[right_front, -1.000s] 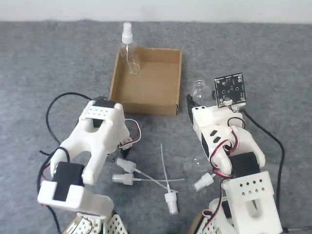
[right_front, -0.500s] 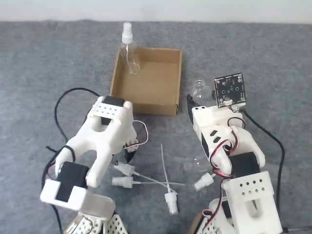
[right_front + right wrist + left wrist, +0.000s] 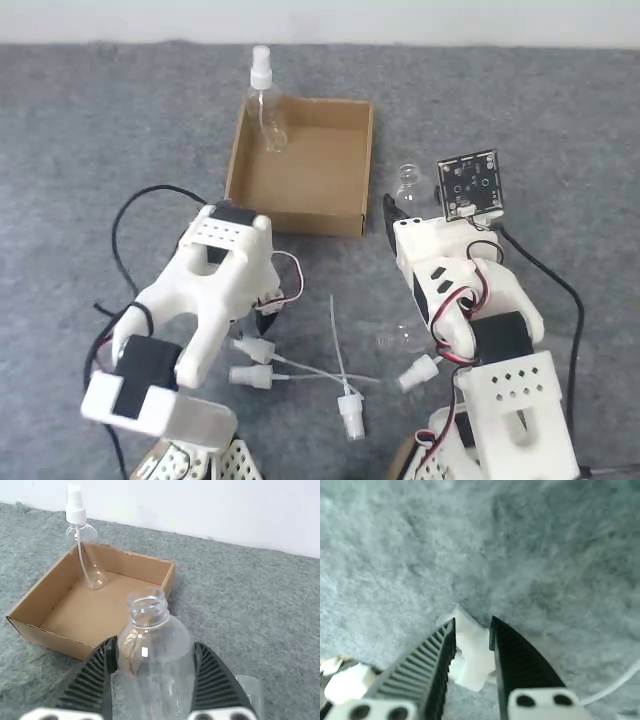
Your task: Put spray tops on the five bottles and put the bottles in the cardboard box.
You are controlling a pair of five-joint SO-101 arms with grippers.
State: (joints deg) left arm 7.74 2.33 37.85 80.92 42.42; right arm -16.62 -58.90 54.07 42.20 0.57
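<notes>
A white spray top (image 3: 472, 655) lies on the grey carpet between the black fingers of my left gripper (image 3: 470, 626), which are partly open. In the high view this gripper (image 3: 268, 312) is low over the carpet, just above two spray tops (image 3: 255, 348) (image 3: 250, 374) with long tubes. My right gripper (image 3: 154, 645) is shut on an upright clear bottle (image 3: 152, 645) with no top, held up beside the cardboard box (image 3: 300, 215). A capped bottle (image 3: 265, 100) leans in the box's far left corner.
Two more spray tops (image 3: 352, 412) (image 3: 418, 373) lie on the carpet between the arms. A clear bottle (image 3: 403, 337) lies next to the right arm. Cables loop left of the left arm. A white wall runs behind the box.
The left arm has shifted slightly right, keeping its gripper down by the spray tops. The right arm and its bottle have not moved.
</notes>
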